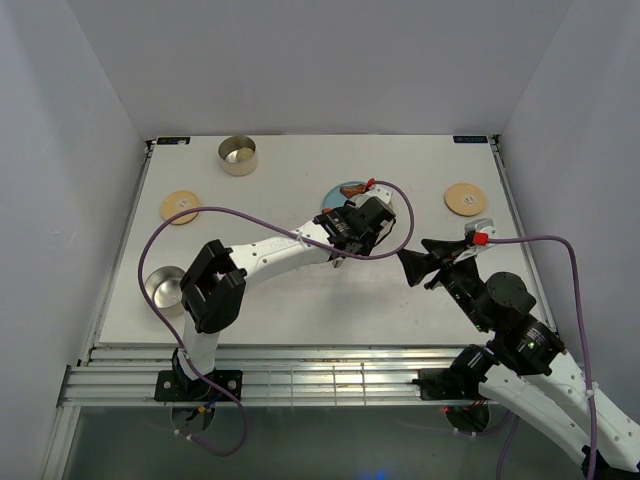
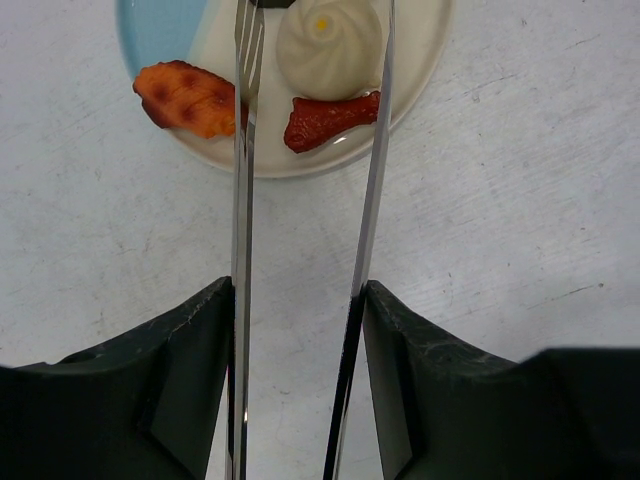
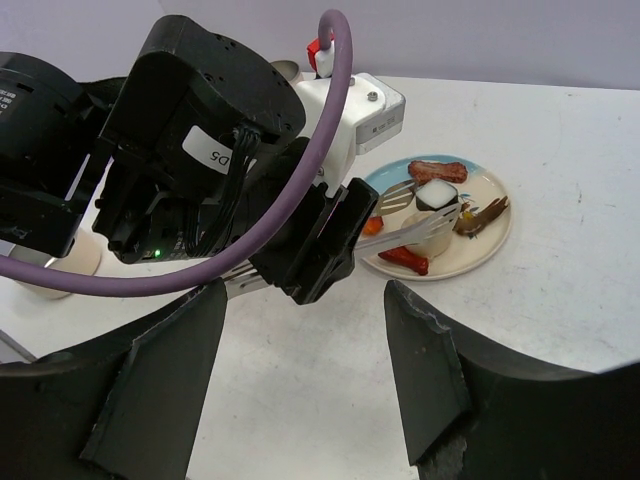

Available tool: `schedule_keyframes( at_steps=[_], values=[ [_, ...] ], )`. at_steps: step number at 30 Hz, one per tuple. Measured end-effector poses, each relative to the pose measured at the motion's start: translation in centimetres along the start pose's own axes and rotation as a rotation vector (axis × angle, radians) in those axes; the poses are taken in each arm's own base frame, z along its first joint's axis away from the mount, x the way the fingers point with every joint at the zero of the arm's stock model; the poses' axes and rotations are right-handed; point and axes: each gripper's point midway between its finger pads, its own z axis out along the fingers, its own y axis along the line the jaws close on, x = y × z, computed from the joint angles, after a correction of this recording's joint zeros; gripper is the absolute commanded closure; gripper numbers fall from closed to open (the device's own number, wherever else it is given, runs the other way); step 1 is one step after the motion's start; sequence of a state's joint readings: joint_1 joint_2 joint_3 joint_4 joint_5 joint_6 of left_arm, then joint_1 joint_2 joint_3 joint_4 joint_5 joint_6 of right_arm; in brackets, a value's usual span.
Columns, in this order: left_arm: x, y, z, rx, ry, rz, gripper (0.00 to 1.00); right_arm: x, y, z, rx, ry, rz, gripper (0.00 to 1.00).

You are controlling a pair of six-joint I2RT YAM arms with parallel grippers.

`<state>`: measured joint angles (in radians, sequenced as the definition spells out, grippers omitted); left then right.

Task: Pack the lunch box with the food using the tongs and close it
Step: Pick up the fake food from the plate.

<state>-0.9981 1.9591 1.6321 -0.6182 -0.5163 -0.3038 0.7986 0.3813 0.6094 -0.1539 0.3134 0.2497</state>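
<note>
left gripper [image 1: 362,222] was over the near edge of the plate [image 1: 333,196] | brown food piece [image 1: 352,189] lay on plate | right gripper [image 1: 418,266] hung apart, right of plate | rear tin [image 1: 238,155] and left tin [image 1: 160,287] stood uncovered | left lid [image 1: 180,207], right lid [image 1: 465,198] lay flat on table [image 1: 300,300]

Plate [image 2: 420,60] was noted cream with a light-blue patch; orange piece [image 2: 185,97] was marked by dark spots; dumpling [image 2: 325,45] was logged white, yellow-dotted; tongs [image 2: 241,230] silver; cable [image 3: 342,70] purple

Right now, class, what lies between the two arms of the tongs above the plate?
In the left wrist view, a white dumpling and a red piece lie there, both on the plate.
</note>
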Motion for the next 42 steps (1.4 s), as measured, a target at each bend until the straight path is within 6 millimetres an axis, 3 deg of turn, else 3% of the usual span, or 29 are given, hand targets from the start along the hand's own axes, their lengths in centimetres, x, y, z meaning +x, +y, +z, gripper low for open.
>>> schedule_keyframes(
  at_steps=[16,42],
  values=[
    [0.2,-0.4,0.7,-0.001,0.001,-0.007,0.37,-0.7,-0.5,-0.5,0.020,-0.036,0.008,0.30],
    [1.9,-0.5,2.4,-0.018,0.046,-0.019,0.41,-0.1,-0.7,-0.5,0.028,-0.022,0.004,0.30]
  ],
)
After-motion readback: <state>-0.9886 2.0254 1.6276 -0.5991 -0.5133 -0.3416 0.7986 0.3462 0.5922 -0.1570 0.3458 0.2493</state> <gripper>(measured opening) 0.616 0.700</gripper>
